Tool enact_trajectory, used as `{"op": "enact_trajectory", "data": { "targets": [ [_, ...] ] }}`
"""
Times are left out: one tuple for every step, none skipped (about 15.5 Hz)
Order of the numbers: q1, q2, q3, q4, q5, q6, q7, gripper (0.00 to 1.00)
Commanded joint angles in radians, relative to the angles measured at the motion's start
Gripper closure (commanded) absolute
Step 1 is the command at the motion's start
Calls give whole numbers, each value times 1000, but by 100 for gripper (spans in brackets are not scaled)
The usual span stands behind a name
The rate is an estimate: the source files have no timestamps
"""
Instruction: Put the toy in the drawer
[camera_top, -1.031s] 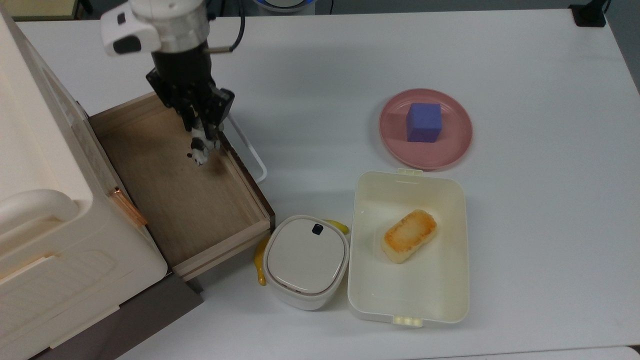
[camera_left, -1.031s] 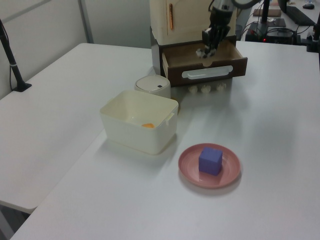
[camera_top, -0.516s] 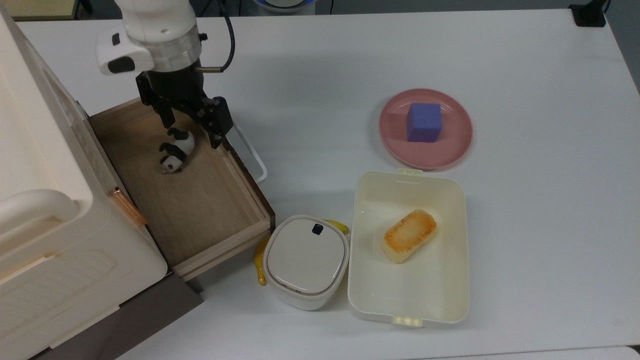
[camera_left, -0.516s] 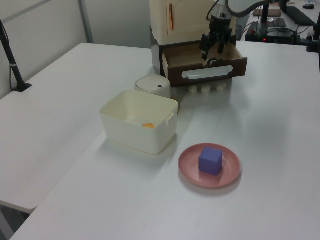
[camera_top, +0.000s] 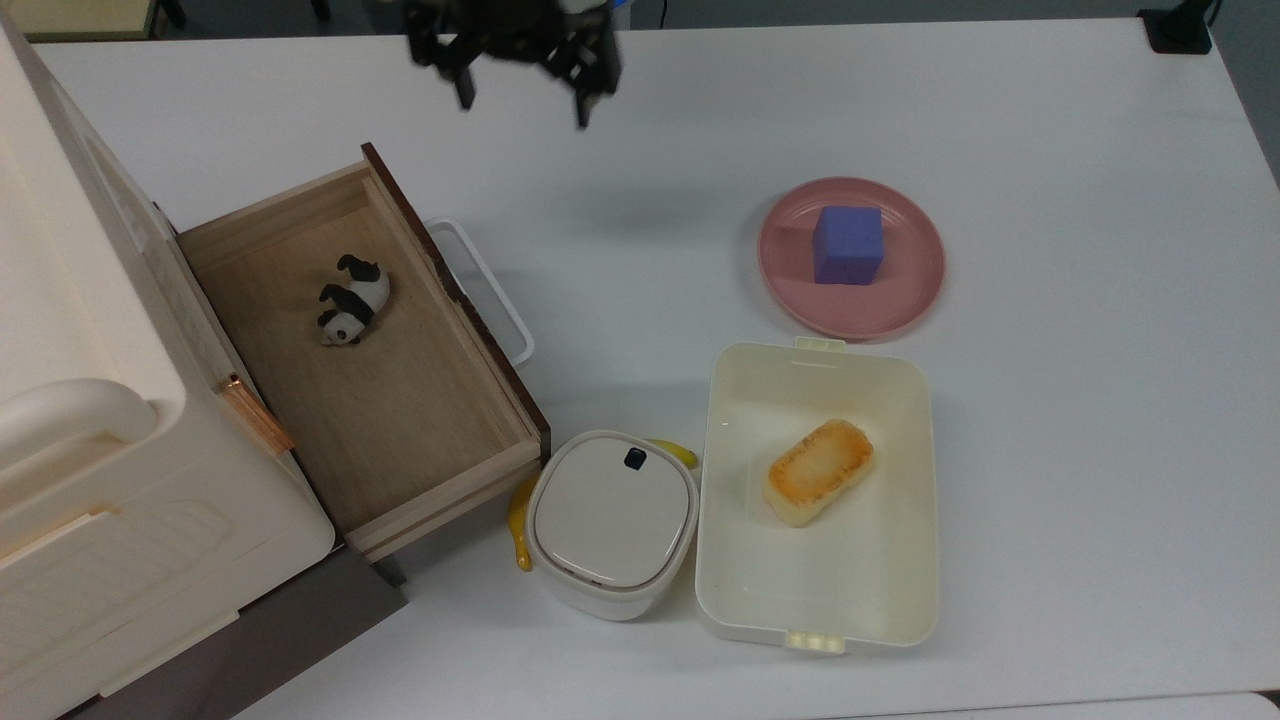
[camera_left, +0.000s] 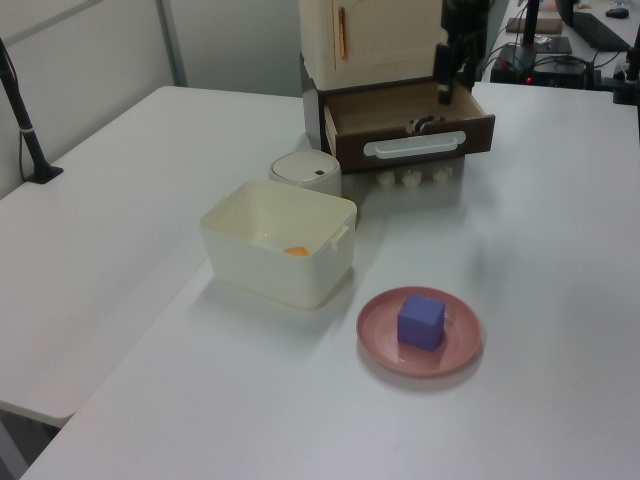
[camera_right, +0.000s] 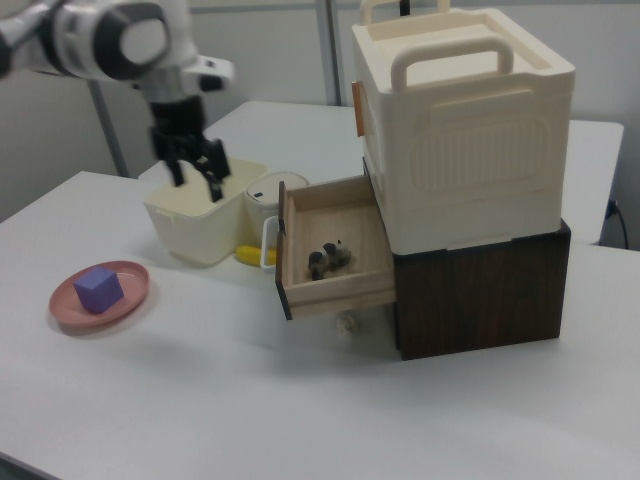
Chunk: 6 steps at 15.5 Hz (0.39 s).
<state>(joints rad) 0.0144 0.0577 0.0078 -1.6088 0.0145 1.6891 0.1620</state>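
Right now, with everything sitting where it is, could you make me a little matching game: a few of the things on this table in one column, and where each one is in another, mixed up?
Things:
1. panda toy
2. purple cube
3. toasted bread piece
4. gripper

Places:
a. on the pink plate
b. in the air above the bare table top
c. lying in the open wooden drawer
d. inside the cream tub

Pairs: 1-c, 2-a, 3-d, 4-b
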Motion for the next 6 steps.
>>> {"op": "enact_trajectory", "data": {
  "targets": [
    [-1,-62,8,-29,-4,-54,-159,0],
    [-2,-59,6,-31,-2,-54,-156,0],
    [-4,-52,7,-39,-7,-45,-156,0],
    [-5,-42,6,-39,-7,-43,-154,0],
    [-5,-26,6,-39,-7,-43,-153,0],
    [-4,-25,6,-39,-10,-42,-141,0]
  ]
}}
